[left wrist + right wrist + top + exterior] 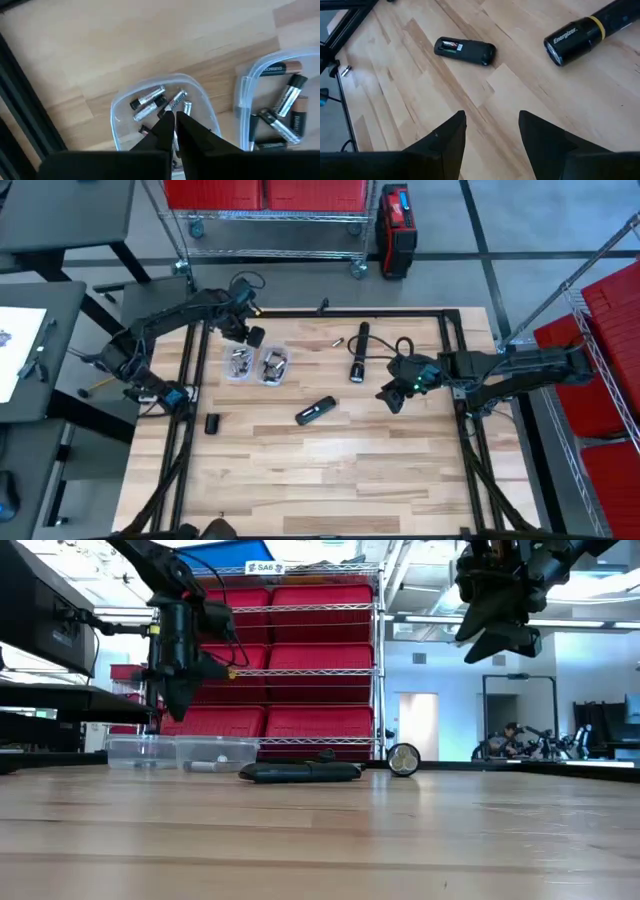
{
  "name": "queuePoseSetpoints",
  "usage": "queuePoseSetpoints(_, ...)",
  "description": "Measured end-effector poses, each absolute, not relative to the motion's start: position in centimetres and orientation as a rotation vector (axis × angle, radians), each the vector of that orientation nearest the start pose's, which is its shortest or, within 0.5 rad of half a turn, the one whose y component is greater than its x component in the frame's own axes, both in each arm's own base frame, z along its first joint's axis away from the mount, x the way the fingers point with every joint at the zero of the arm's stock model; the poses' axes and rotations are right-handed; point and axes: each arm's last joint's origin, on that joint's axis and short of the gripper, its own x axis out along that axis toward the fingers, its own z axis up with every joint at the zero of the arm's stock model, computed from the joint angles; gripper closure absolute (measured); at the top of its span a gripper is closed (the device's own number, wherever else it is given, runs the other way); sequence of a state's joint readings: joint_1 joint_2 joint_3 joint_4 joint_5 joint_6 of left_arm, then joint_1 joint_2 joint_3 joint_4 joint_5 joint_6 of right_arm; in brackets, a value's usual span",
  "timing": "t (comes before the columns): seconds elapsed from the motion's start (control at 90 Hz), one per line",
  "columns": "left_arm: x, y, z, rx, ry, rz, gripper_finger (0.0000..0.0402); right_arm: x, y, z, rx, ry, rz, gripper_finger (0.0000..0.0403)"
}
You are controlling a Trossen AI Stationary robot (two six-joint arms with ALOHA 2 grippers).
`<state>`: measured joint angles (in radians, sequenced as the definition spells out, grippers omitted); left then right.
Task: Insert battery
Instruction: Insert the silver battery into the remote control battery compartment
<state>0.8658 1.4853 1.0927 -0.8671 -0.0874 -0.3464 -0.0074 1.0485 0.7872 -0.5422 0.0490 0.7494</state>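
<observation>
Batteries lie loose in a clear plastic tub, the landmark for these notes; a second clear tub sits just beside it, holding larger cells. Left gripper hangs directly over the first tub, fingers pressed together with nothing between them, tips pointed down at the small silver-and-black cells. Judgement: the step in hand is the pick, not yet made. Black remote rests on the wooden table well apart from the tub toward the right arm's side, battery bay uncovered and facing up, something metallic showing inside. Black Energizer flashlight lies beyond the remote, farther still from the tub. Right gripper hovers above bare table near the remote, fingers spread wide, holding nothing. Next move, as I read it: left fingers must part, descend astride a single cell, close on it without dragging neighbours, then lift clear of the tub rim. The cells lie crowded and crossed, so singling one out looks fiddly.
</observation>
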Motion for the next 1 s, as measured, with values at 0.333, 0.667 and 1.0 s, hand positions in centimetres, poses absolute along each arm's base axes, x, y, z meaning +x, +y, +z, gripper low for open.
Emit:
queuePoseSetpoints(0.333, 17.6, 20.6, 21.7, -0.821, 1.104, 0.900, 0.0320, 20.8, -0.3, 25.7, 0.694, 0.744, -0.352, 0.0228)
queuePoseSetpoints(0.667, 17.2, 20.1, 20.4, -0.738, 1.180, 0.843, 0.0295, 20.7, -0.3, 25.7, 0.693, 0.748, -0.353, 0.0228)
queuePoseSetpoints(1.0, 16.8, 19.5, 20.3, -1.011, 1.125, 1.102, 0.0295, 20.7, -0.3, 25.7, 0.710, 0.744, -0.361, 0.0228)
